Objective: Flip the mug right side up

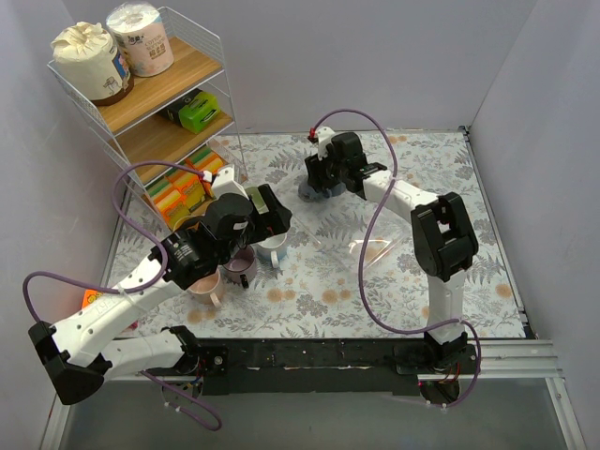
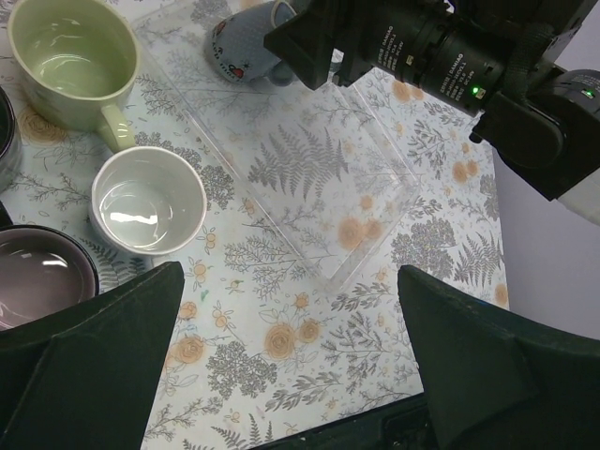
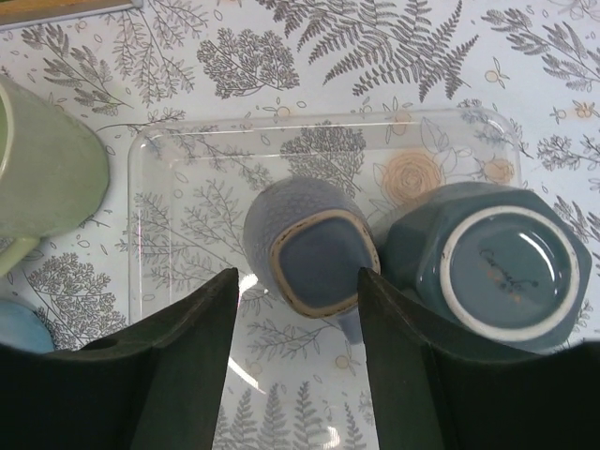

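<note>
Two mugs stand upside down in a clear tray (image 3: pixel 187 159): a blue-grey textured mug (image 3: pixel 314 248) and a teal hexagonal mug (image 3: pixel 497 272) touching its right side. My right gripper (image 3: pixel 298 277) is open and hangs just above the blue-grey mug, one finger on each side, not touching it. In the top view the right gripper (image 1: pixel 330 176) is at the back centre over these mugs (image 1: pixel 314 190). My left gripper (image 1: pixel 267 214) is open and empty. In the left wrist view the left gripper (image 2: pixel 289 277) hovers over the floral table.
Upright mugs stand by the left gripper: green (image 2: pixel 70 56), white (image 2: pixel 145 202), dark purple (image 2: pixel 37 277). A clear tray (image 2: pixel 319 178) lies mid-table. A wire shelf (image 1: pixel 155 103) with paper rolls and sponges stands back left. White walls surround the table.
</note>
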Robot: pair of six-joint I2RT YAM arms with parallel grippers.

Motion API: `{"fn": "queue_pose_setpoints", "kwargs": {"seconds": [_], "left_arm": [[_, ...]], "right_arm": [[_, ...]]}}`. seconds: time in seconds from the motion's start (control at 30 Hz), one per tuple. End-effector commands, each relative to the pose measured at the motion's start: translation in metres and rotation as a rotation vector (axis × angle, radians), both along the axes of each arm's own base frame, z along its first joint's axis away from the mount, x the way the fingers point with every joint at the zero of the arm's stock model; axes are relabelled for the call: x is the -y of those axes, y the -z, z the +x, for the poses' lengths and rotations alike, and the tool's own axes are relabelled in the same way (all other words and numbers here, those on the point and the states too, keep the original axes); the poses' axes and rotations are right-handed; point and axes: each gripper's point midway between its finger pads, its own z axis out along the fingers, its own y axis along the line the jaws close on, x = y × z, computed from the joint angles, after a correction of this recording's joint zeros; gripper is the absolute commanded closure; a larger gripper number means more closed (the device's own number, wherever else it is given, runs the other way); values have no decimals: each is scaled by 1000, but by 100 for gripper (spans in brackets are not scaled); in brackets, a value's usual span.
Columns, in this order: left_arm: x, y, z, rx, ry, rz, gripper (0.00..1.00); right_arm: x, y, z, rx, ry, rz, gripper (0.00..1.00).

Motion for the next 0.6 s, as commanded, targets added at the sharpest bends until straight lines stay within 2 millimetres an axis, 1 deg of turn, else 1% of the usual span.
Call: {"fn": "queue_pose_setpoints", "kwargs": {"seconds": [0.0, 0.1, 0.2, 0.23, 0.27, 0.4, 0.47, 0.57], "left_arm": [[-2, -5, -2, 15, -5, -30, 2], [-1, -3, -2, 9, -3, -34, 2], [-2, -2, -4, 4, -5, -46, 2], [-2, 1, -5, -2, -8, -44, 2], [-3, -1, -6, 1, -7, -52, 2], [-5, 1, -8, -4, -12, -62, 2], [-6, 0, -9, -5, -17, -69, 2], [-7, -1, -10, -7, -20, -75, 2]], "right_arm": [[19, -4, -7, -25, 99, -39, 39], [22, -20, -5, 17, 107, -36, 39], [21, -25, -9, 27, 84, -32, 39], [18, -26, -10, 29, 66, -27, 39], [15, -30, -13, 33, 45, -14, 39], [5, -37, -14, 52, -21, 10, 38], [2, -31, -16, 30, -52, 8, 39], [4, -15, -20, -1, -92, -3, 40]]}}
